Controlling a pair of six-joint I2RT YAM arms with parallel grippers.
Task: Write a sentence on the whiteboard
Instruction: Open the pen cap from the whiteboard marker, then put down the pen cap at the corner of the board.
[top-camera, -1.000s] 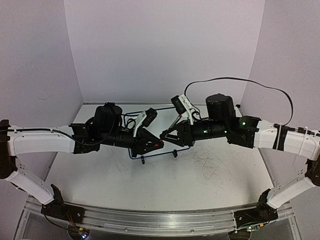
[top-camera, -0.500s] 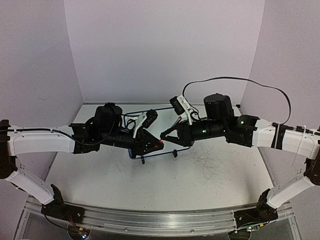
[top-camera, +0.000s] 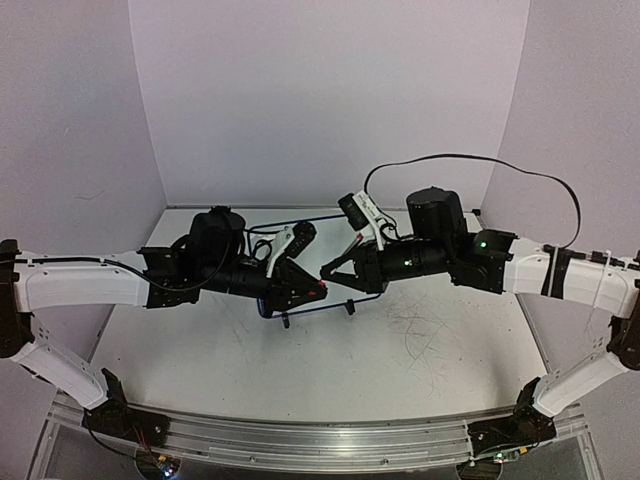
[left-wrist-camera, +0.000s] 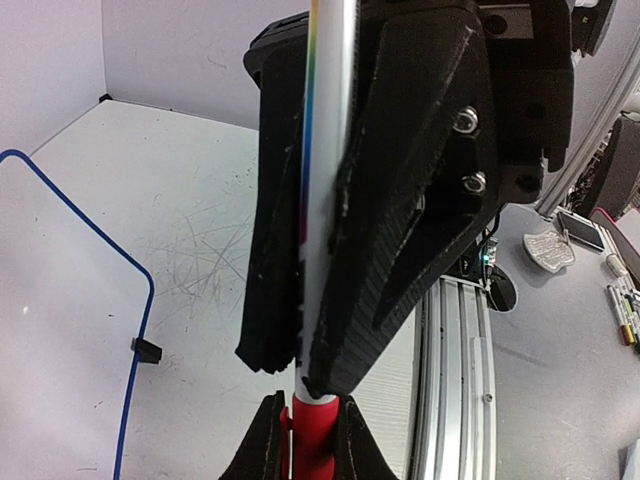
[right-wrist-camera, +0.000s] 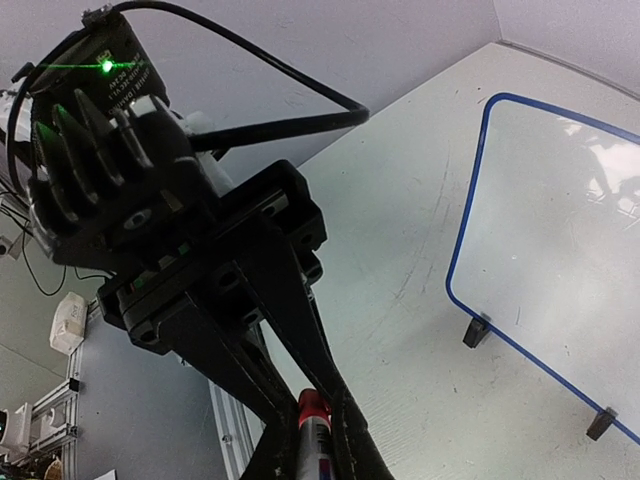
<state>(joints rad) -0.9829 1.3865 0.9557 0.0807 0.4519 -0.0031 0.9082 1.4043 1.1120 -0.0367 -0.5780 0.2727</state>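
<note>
The whiteboard (top-camera: 330, 226) stands on two black feet at the back of the table, behind both arms. Its blue-framed face is blank white in the left wrist view (left-wrist-camera: 60, 320) and the right wrist view (right-wrist-camera: 560, 250). No sentence is in view. In front of the board the two grippers meet tip to tip on one marker (left-wrist-camera: 325, 150). My left gripper (top-camera: 318, 291) (left-wrist-camera: 308, 408) is shut on the marker's red cap (left-wrist-camera: 312, 440). Shut on the white barrel (right-wrist-camera: 315, 450) is my right gripper (top-camera: 327, 271) (right-wrist-camera: 314, 415), with the barrel lying along its fingers.
Old scribble marks (top-camera: 420, 330) cover the tabletop right of centre. An aluminium rail (top-camera: 300, 440) runs along the near edge. Walls close in the left, back and right sides. A black cable (top-camera: 470, 158) loops above the right arm.
The right arm has eased slightly to the left and its jaws have closed onto the marker. The left arm and the board have not moved.
</note>
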